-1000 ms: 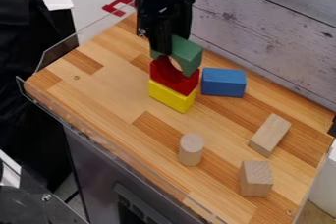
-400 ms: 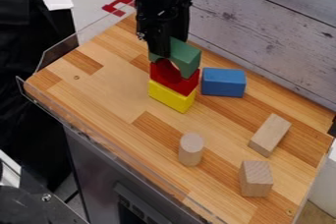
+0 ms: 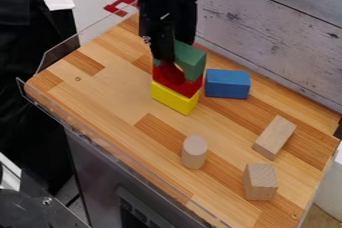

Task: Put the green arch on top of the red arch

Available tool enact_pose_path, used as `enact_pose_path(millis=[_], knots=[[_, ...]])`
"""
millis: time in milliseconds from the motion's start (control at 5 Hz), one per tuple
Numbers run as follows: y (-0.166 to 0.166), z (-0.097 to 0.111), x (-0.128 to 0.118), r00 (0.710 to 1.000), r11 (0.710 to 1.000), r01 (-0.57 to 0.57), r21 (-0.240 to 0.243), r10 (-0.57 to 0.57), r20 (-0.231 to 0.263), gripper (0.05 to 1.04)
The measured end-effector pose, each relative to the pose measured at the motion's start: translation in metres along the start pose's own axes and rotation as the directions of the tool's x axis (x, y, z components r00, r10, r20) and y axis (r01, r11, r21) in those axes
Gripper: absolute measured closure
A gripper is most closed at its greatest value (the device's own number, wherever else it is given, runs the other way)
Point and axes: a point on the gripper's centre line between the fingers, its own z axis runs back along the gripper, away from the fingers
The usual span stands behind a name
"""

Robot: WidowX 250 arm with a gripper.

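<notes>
Gripper (image 3: 168,49) is right at grn arch (image 3: 192,59); can't tell if it's open or closed. Grn arch sits atop red arch (image 3: 180,85), w/ yellow block (image 3: 172,97) under. Placement looks approx done; release, if needed, & clear retreat remain.

From the yellow block (image 3: 175,98) mid-bench (image 3: 100,97), I see the blue block (image 3: 227,84) at two o'clock, a wooden block (image 3: 274,138) at four, another (image 3: 260,183) at five, and an upright cylinder (image 3: 194,153) between five and six.
</notes>
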Motion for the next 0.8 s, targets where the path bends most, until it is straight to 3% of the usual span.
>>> enact_pose_path(millis=[200, 400, 600, 800], knots=[[0.001, 0.0, 0.0, 1.0, 1.0, -0.007, 0.008, 0.007, -0.003, 0.077], [0.002, 0.006, 0.0, 1.0, 1.0, -0.007, -0.007, 0.007, -0.004, 0.083], [-0.006, 0.033, 0.001, 0.999, 0.998, 0.03, -0.057, -0.028, 0.028, 0.083], [-0.011, 0.051, -0.01, 0.99, 0.991, 0.12, -0.061, -0.115, 0.086, 0.083]])
